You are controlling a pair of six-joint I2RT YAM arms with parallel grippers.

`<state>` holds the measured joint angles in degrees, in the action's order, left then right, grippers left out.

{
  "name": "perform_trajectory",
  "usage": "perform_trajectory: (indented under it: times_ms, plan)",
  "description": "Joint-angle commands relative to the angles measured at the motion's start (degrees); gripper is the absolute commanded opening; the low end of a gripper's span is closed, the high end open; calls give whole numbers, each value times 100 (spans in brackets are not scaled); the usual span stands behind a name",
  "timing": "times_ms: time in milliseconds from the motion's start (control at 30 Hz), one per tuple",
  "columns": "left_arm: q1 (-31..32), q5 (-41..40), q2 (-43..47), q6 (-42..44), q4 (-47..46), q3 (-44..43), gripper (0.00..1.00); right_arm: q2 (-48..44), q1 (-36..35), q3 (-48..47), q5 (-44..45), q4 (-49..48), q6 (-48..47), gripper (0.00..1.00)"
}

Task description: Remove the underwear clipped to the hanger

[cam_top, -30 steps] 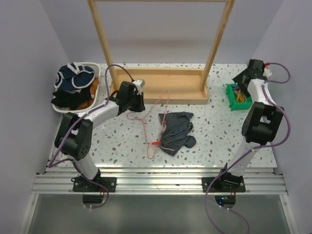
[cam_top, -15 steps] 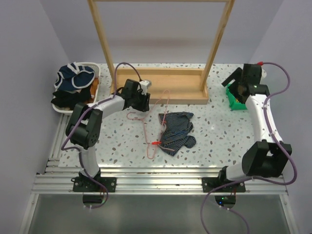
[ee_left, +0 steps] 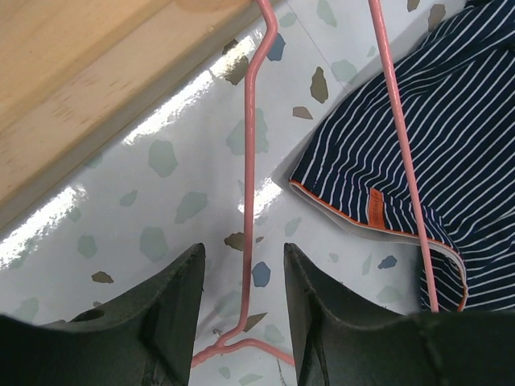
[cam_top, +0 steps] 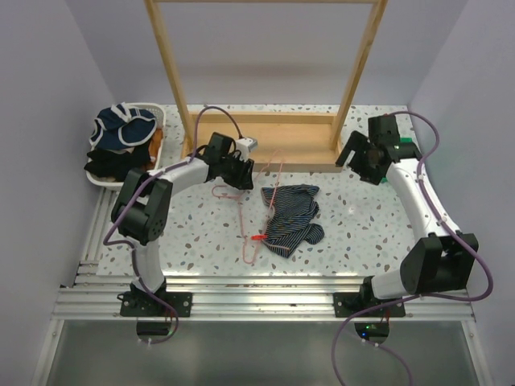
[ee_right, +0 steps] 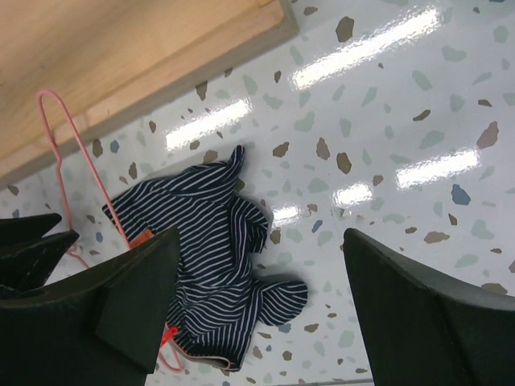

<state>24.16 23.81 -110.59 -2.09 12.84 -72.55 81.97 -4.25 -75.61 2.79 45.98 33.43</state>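
From above, the dark navy pinstriped cloth underwear (cam_top: 291, 215) lies mid-desk, nearer the front edge of the speckled white desk (cam_top: 362, 233). A small red clip (cam_top: 257, 237) fastens it to the thin pink wire hanger (cam_top: 242, 219) lying flat beside it. The left hand (cam_top: 241, 170) sits at the hook end, probably to pin the hanger

Left wrist view: its fingers (ee_left: 173, 322) stand apart, straddling the wire

Right wrist view: the right hand (ee_right: 261, 297) hangs wide apart to the right of the cloth, seemingly placed to pull it free
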Motion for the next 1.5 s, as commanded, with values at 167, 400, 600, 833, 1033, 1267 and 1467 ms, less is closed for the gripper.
perform_trajectory:
  times_ms: [167, 400, 600, 833, 1033, 1267, 1467]
  plan:
    - [255, -244, -481, 437, 429, -409, 46, -199, -286, 3, -261, 315, -223, 86]
    - [282, -518, -578, 349, 570, -488, 0, -331, -980, 82, -804, 587, -284, 78]
    - [282, -386, -192, 253, 597, -269, 0, -173, -2192, 12, -851, 1229, -241, 76]
    - [282, -184, 2, -160, 500, -22, 0, 555, -3915, -94, -287, 1449, 408, 83]
    - [282, -263, 107, -239, 430, 136, 0, 1619, -4874, -761, 327, 1502, 779, 90]
    - [291, -175, 248, -441, 281, 136, 0, 2472, -5305, -1342, 538, 1739, 753, 92]
    - [291, -35, 248, -582, 158, 128, 0, 2788, -5314, -1359, 714, 1801, 726, 93]
